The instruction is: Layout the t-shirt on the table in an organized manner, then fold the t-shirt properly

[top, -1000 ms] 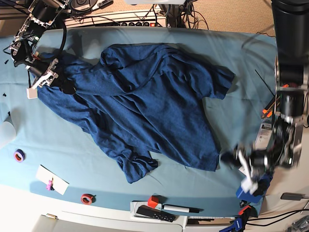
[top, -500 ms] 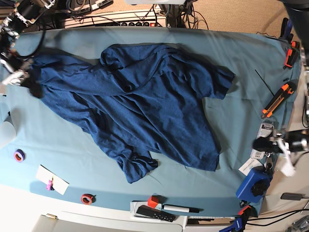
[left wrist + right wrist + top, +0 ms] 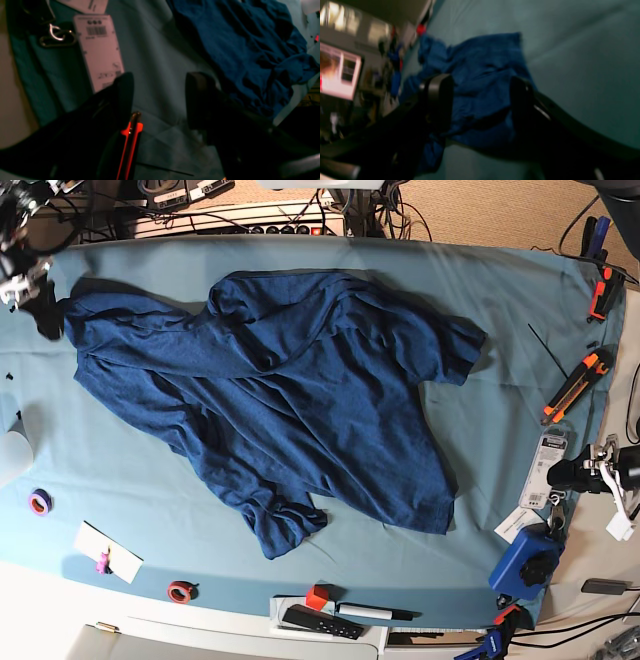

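The left end effector [image 3: 160, 100] hangs well above the table with its jaws spread wide and nothing between them. The right end effector [image 3: 480, 97] likewise gapes apart, gripping nothing.

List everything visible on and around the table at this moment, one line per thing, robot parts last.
t-shirt: one, dark navy, crumpled across the middle of the table
table: one, light teal cloth cover
utility knife: one, orange and black, right edge in base view
barcode tag: one, white, right edge below the knife
blue box: one, near right corner
tape rolls: two, purple and red, near left
white card: one, with a small pink item on it, near left
red cube: one, near edge
black remote: one, near edge
marker: one, near edge
left pincer: open, empty, over bare cloth beside the knife
right pincer: open, empty, at the shirt's corner
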